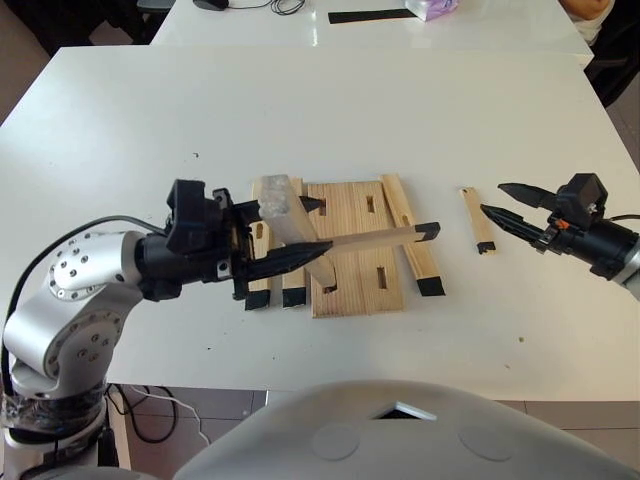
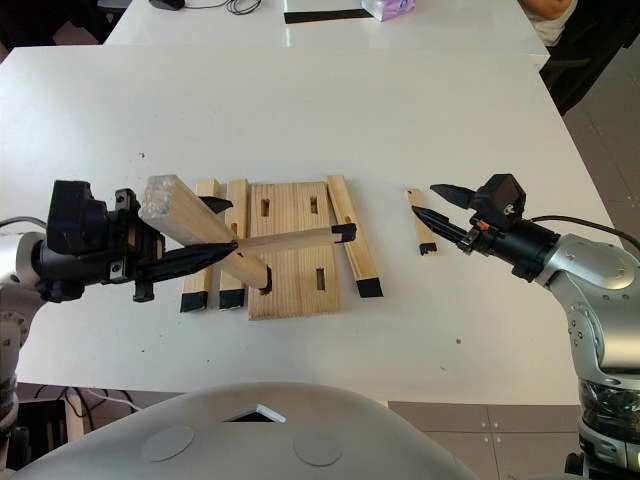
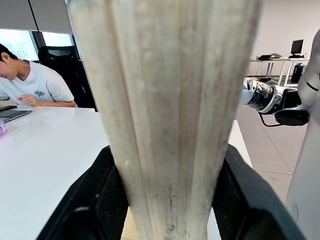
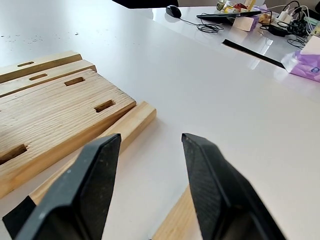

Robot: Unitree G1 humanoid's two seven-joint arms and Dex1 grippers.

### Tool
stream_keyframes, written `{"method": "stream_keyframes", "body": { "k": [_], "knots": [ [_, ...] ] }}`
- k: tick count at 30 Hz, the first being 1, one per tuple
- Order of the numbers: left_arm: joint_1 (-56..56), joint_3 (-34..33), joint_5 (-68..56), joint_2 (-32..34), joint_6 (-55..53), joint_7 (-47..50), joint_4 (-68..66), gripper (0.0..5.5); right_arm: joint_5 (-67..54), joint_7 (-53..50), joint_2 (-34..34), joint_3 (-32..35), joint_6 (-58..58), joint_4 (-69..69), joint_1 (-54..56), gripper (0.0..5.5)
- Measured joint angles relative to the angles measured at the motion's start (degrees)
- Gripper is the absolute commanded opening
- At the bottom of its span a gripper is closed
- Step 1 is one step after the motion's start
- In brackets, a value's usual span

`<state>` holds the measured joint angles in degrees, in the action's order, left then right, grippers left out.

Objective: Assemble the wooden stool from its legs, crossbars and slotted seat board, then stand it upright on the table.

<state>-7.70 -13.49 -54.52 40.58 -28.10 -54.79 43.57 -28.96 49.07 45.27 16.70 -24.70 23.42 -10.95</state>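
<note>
Left jaws clamp a leg [image 2: 188, 220] — tilted (over seat board [image 2: 300, 288]).

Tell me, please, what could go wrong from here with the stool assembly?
1. The left gripper holds a leg tilted over the seat board; swinging it down could knock the loose legs beside the board askew.
2. The right gripper, fingers open, hovers by the short crossbar; a shallow approach might shove it along the table instead of gripping it.
</note>
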Motion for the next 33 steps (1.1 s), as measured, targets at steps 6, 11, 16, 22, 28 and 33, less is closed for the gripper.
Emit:
{"method": "stream_keyframes", "body": {
  "k": [6,11,16,22,28,33],
  "knots": [
    [-4.60,0.77,4.05,-0.56,3.46,-1.39,0.46,2.17,0.04,0.85,0.14,-1.12,0.00,-0.88,1.36,2.25],
    [-4.78,1.95,6.08,-0.64,5.69,-1.97,-0.72,2.17,0.54,1.02,0.14,-2.16,0.02,-0.91,1.57,2.25],
    [-4.25,2.76,6.58,-0.68,6.79,-1.97,-1.68,2.17,0.91,0.97,0.07,-2.99,0.04,-0.89,1.51,2.25],
    [-2.93,4.42,7.51,-0.67,7.56,-2.25,-2.92,2.17,0.94,0.92,0.02,-3.21,0.05,-0.81,1.25,2.25],
    [-2.48,5.55,8.70,-0.40,8.35,-3.98,-3.03,2.17,0.96,0.87,-0.02,-3.57,0.05,-0.59,0.96,2.25],
    [-2.15,6.71,10.03,0.62,9.23,-6.87,-4.27,2.17,0.96,0.79,-0.09,-3.78,0.06,-0.37,0.61,2.25]
  ]
}}
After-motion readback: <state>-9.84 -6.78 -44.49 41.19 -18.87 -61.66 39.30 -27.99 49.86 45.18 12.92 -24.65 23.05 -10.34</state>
